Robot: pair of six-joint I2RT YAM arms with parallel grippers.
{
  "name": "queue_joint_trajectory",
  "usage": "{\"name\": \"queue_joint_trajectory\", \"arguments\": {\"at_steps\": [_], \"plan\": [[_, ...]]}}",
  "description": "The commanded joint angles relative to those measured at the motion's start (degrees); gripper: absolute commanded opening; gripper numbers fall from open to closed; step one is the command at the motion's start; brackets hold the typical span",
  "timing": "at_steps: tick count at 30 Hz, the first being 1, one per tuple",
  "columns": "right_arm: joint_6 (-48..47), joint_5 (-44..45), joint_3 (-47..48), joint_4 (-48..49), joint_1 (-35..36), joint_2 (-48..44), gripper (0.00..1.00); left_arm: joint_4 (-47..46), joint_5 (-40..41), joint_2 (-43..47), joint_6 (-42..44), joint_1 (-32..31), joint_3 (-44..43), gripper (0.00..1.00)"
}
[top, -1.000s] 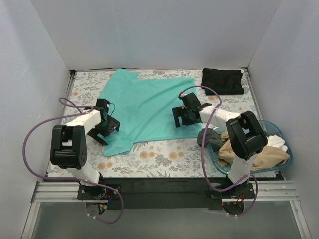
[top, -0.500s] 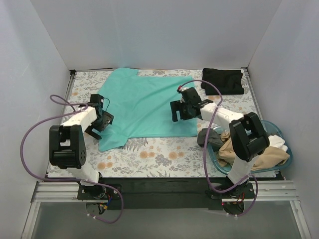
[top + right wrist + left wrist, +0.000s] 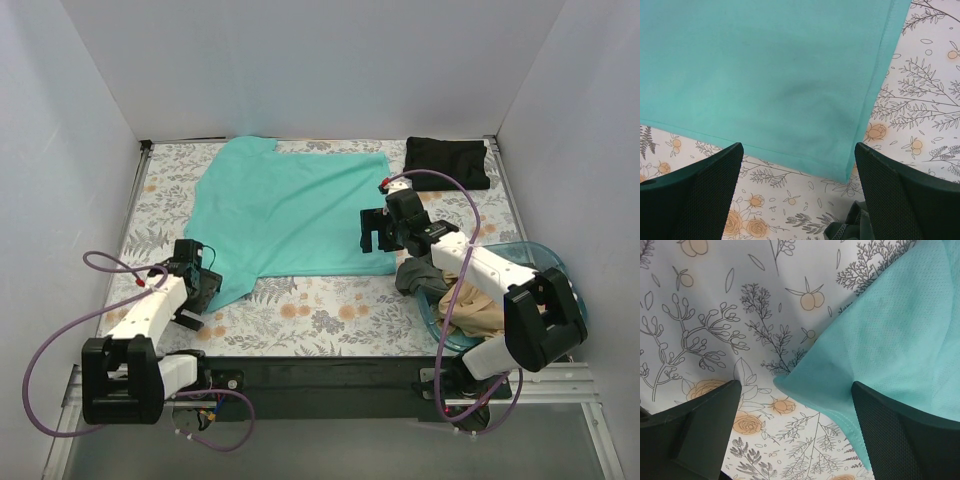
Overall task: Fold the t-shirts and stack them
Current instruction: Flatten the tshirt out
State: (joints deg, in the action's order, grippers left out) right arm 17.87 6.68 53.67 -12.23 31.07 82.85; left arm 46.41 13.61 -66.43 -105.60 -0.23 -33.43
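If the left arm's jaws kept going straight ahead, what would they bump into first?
Probably a corner of the teal t-shirt, lying on the floral tablecloth; depth is unclear.

no readable text, labels or numbers appear on anything.

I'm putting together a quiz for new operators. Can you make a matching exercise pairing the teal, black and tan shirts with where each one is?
Things:
1. bright teal fabric t-shirt
2. black fabric t-shirt
3. tan fabric shirt

Places:
A. bunched in the translucent blue plastic basket
B. spread open across the middle of the floral tablecloth
C. folded at the far right corner

Pairs: 1-B, 2-C, 3-A
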Motion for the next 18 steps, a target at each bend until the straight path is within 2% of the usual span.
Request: {"name": "queue_joint_trajectory", "arguments": {"at_steps": [1,3,6,9,12,13,16,17,18], "plan": [[1.29,-0.17,-0.41,1.51,-0.31,-1.90,0.98,-0.62,1.78,3.50,-2.94,0.14,2.22,0.91],[1.29,-1.57,-0.67,1.42,-0.31,-1.46,0.98,-1.85,2.47,3.33,-2.85,0.14,2.76,0.82],[1.29,-1.76,-1.46,1.51,-0.22,-1.37,0.98,-0.37,4.32,0.61,-3.90,0.14,2.14,0.75],[1.29,-1.49,-1.81,1.51,-0.31,-1.55,0.98,-1.76,3.71,-0.88,-4.00,0.14,3.10,0.62],[1.29,-0.97,-2.25,1.42,-0.31,-1.99,0.98,-2.21,3.09,-1.07,-3.91,0.14,3.28,0.45],[1.29,-0.79,-2.60,1.42,-0.31,-2.25,0.98,-2.29,3.09,-0.89,-3.82,0.14,3.28,0.33],[1.91,-0.61,-3.48,1.24,-0.31,-2.95,0.98,-1.76,3.18,0.16,-3.91,0.05,3.37,0.12],[2.08,-0.61,-4.09,1.33,-0.22,-3.13,0.98,-2.03,2.92,0.43,-3.82,0.14,3.46,0.01],[2.08,-0.44,-4.36,1.33,-0.31,-3.22,0.98,-2.03,3.00,0.78,-3.91,0.05,3.63,0.00]]}}
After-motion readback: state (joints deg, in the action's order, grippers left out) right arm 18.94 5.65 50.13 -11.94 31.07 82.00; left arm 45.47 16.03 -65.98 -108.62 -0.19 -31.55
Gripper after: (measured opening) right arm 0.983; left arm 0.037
